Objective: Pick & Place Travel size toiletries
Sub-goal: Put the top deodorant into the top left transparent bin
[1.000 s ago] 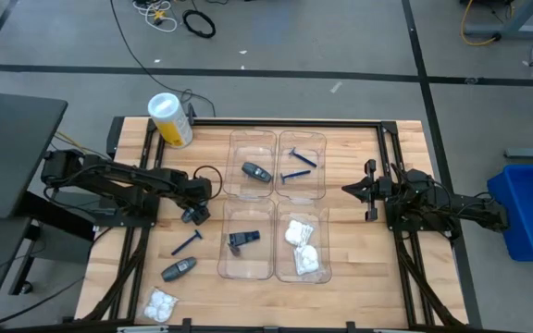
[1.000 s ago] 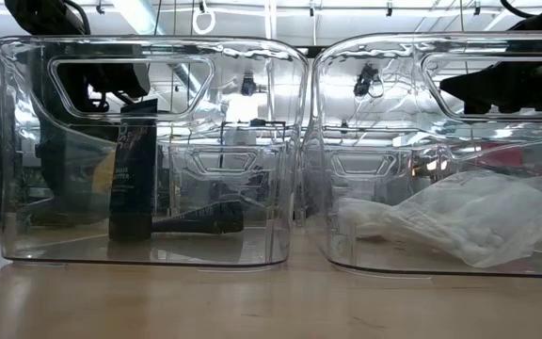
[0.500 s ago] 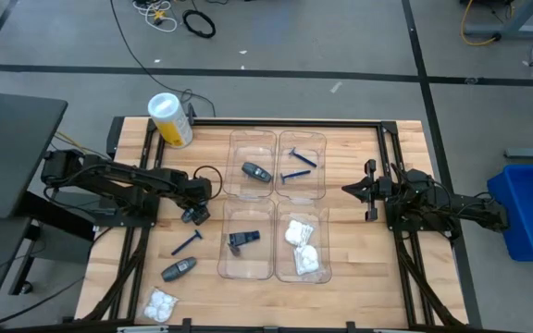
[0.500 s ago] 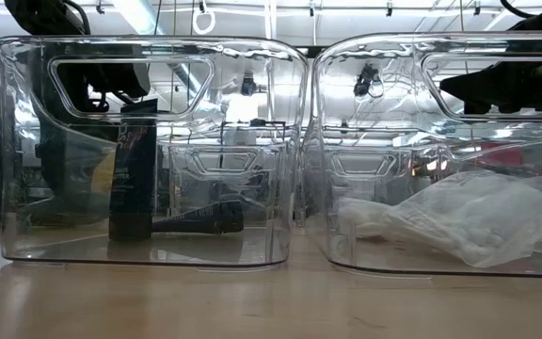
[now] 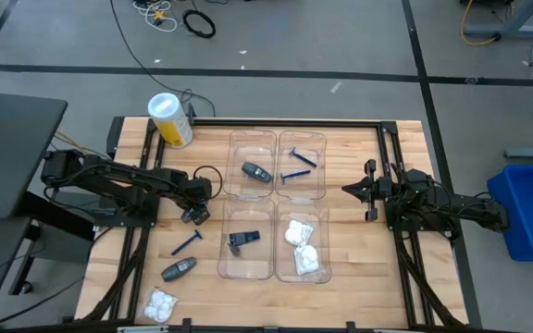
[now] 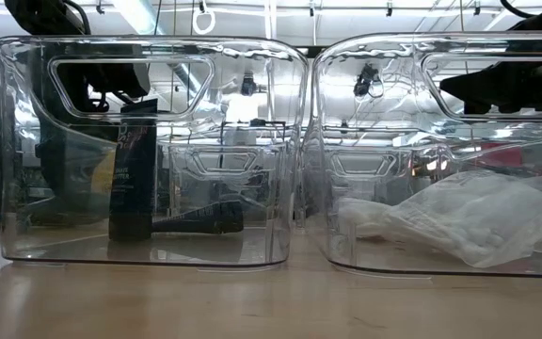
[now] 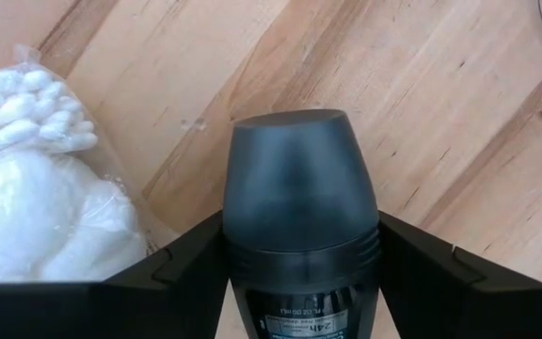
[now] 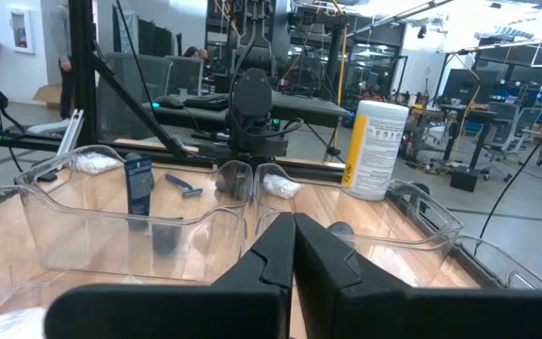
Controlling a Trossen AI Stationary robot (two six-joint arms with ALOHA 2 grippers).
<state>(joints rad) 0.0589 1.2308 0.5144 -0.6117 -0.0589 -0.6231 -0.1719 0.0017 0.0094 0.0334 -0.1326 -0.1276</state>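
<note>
We have a dark grey tube [image 7: 299, 217] between the closing jaws of the left gripper [image 5: 192, 215] at nine o'clock; next, grip it and carry it over a tray [image 5: 251, 165]. The right gripper [image 5: 357, 190] waits, jaws pressed together.

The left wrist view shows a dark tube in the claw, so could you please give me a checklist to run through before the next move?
1. Grip: left claw still closing on the tube, a finger on each side. Not yet ok.
2. Tube over a tray: bare wood lies beneath it. Not ok.
3. Room in the tray that has the matching tube: free floor around it. Ok.
4. Right claw: shut, empty, off to the trays' right. Ok.
5. Clearance over the tray wall: cannot tell.
6. Table cleared: razor, loose tube and packet lie outside the trays. Not ok.
</note>
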